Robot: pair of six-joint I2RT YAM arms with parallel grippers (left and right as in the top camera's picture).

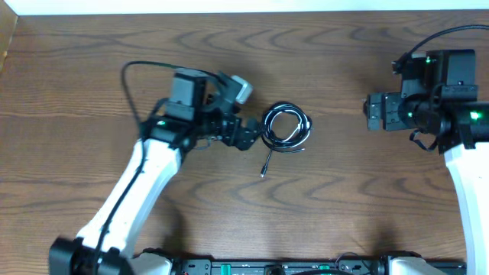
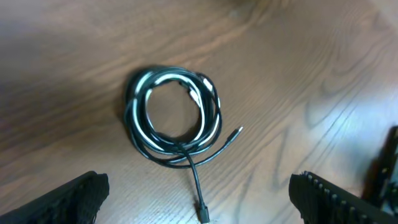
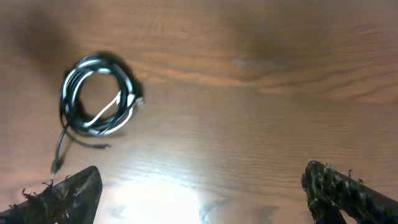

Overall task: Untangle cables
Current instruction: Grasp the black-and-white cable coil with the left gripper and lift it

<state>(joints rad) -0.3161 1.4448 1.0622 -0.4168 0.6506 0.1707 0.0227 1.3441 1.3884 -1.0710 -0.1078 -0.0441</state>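
The cables point(image 1: 286, 127) lie coiled in a small ring of black cords and one white cord on the wooden table point(image 1: 344, 191). One black tail runs out toward the near edge and ends in a plug point(image 1: 263, 173). My left gripper point(image 1: 249, 134) stands open just left of the coil, not touching it. In the left wrist view the cables point(image 2: 135, 115) lie ahead of the open left gripper point(image 2: 199, 190), and the tail's plug point(image 2: 203, 213) sits between the fingers. My right gripper point(image 1: 372, 111) is open, well to the right. The right wrist view has the cables point(image 3: 67, 102) ahead of the right gripper's left finger.
The table's far edge point(image 1: 229, 9) meets a pale surface at the top. Thick black leads point(image 1: 134, 76) loop off the left arm, and another lead point(image 1: 435, 37) off the right arm. The arm bases point(image 1: 267, 266) line the near edge.
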